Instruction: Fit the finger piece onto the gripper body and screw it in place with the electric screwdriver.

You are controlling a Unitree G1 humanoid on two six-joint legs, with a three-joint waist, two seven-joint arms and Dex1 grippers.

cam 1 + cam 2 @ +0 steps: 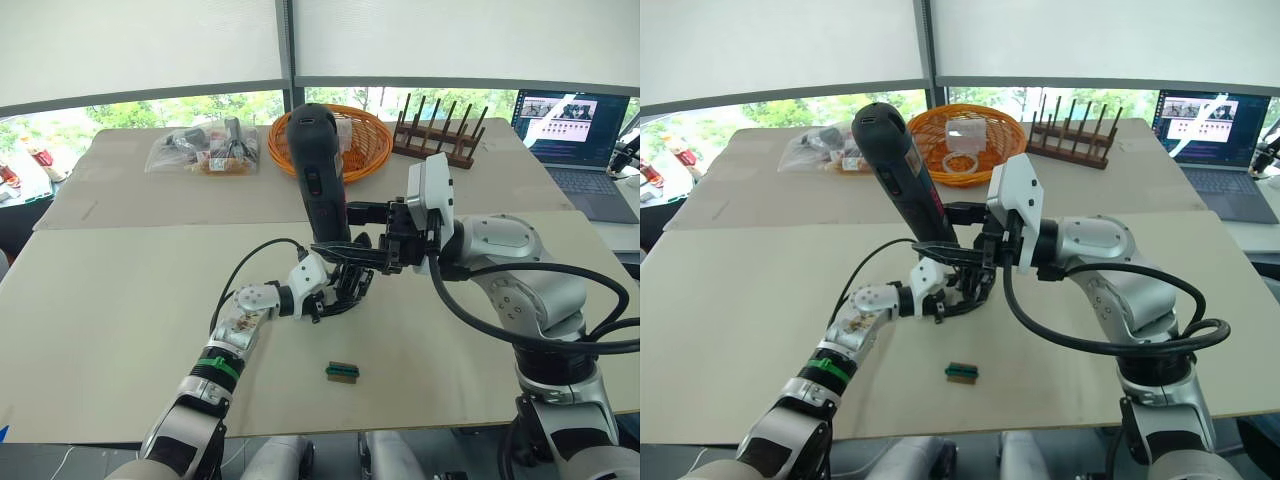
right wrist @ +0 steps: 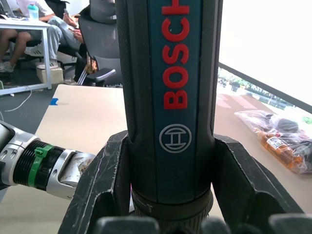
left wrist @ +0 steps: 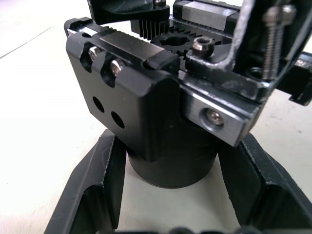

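Observation:
My left gripper (image 1: 343, 290) is shut on the gripper body (image 3: 170, 161), its fingers (image 3: 95, 190) pressing both sides of the round black base just above the table. The body's top shows gear teeth, a metal bracket and a black block with two screws. I cannot tell the finger piece apart from the body. Above it the electric screwdriver (image 1: 320, 170), thick, black and marked in red, stands nearly upright with its bit end down toward the body. My right gripper (image 1: 347, 234) is shut on its lower end, with its fingers (image 2: 105, 180) on both sides of the barrel (image 2: 170, 97).
A small green-and-brown block (image 1: 343, 371) lies on the table in front of the grippers. At the back stand an orange basket (image 1: 370, 150), a wooden rack (image 1: 440, 135), a plastic bag of parts (image 1: 200, 150) and, far right, a laptop (image 1: 580, 135).

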